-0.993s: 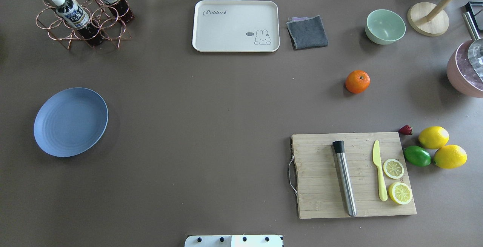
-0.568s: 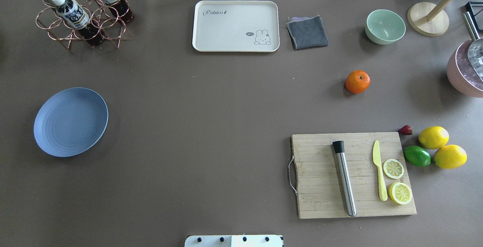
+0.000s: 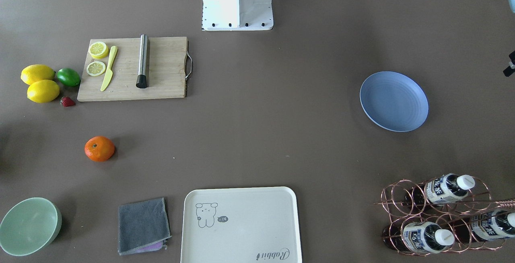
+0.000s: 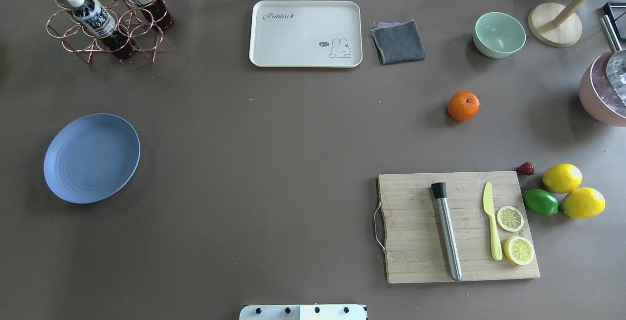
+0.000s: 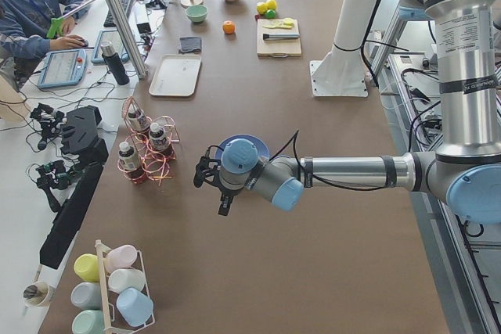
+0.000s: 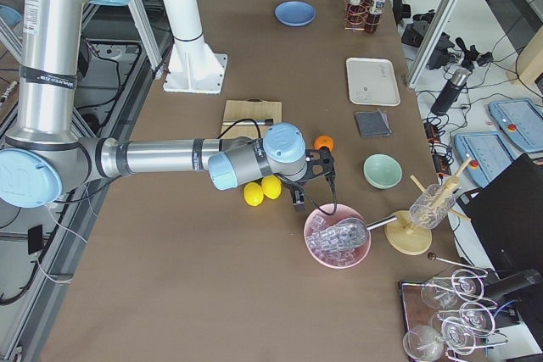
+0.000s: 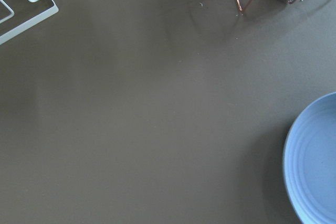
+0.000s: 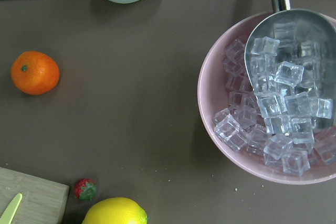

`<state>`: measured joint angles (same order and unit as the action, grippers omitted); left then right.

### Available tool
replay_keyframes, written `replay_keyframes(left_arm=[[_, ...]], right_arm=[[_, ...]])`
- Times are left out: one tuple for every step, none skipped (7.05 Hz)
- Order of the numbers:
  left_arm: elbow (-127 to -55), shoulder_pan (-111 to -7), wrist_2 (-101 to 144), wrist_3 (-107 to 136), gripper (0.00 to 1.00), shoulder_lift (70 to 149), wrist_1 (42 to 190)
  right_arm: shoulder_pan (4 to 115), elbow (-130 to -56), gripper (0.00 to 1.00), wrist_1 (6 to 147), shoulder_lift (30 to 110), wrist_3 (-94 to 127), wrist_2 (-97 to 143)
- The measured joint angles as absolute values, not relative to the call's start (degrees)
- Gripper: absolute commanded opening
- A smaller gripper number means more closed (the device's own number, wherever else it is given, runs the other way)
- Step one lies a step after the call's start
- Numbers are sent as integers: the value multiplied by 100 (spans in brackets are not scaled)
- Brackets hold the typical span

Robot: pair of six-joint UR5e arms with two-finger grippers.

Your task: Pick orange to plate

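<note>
**Orange untouched, plate far across the counter**

Front-facing view: the orange (image 3: 99,148) sits alone on the counter (image 3: 257,134), well apart from the blue plate (image 3: 394,101) on the opposite side. Only part of the left arm shows, at the right edge.

Overhead: neither arm shows, and nothing differs from a second ago. Orange and plate lie exactly where they lay.

Left side view: the left gripper (image 5: 208,173) hovers close by the plate. It is wide open.

Right side view: the right gripper (image 6: 327,165) hangs near the orange, beside the pink ice bowl (image 6: 316,247). It is wide open too.

Left wrist view: only the plate's rim shows, at the right edge.

Right wrist view: the orange lies off to the left, so the gripper is not centred on it. An off-centre pinch could roll the round fruit toward the strawberry (image 8: 84,189). The long carry across the counter could also shake it loose.
</note>
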<state>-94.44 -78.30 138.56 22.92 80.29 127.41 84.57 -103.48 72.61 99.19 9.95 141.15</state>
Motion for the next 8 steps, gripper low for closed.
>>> replay_keyframes(left_arm=[[-9204,-7430,13795,3035,98,8032,13469],[-8921,-6987,13603,3855,98,8057,14286],[-8742,-6547,13313,4555,98,8131,14839],[-8631,-6185,13073,5021,97,8264,15102],[-8531,-5982,12964,5270,94,8418,15192],[-8431,-5869,12890,5416,85,8556,15222],[-8358,-5806,12805,5471,75,8643,15231],[-8294,-5779,12750,5475,73,8692,15237]], right_arm=[[8127,-10376,98,7250,9829,1442,13741],[7785,-10409,98,7186,9718,1958,13383],[7387,-10422,99,7008,9591,2566,13037],[7011,-10420,99,6815,9481,3070,12764],[6803,-10417,99,6724,9406,3304,12631],[6717,-10416,99,6689,9374,3388,12583],[6683,-10410,99,6677,9357,3416,12569],[6669,-10405,99,6673,9348,3424,12566]])
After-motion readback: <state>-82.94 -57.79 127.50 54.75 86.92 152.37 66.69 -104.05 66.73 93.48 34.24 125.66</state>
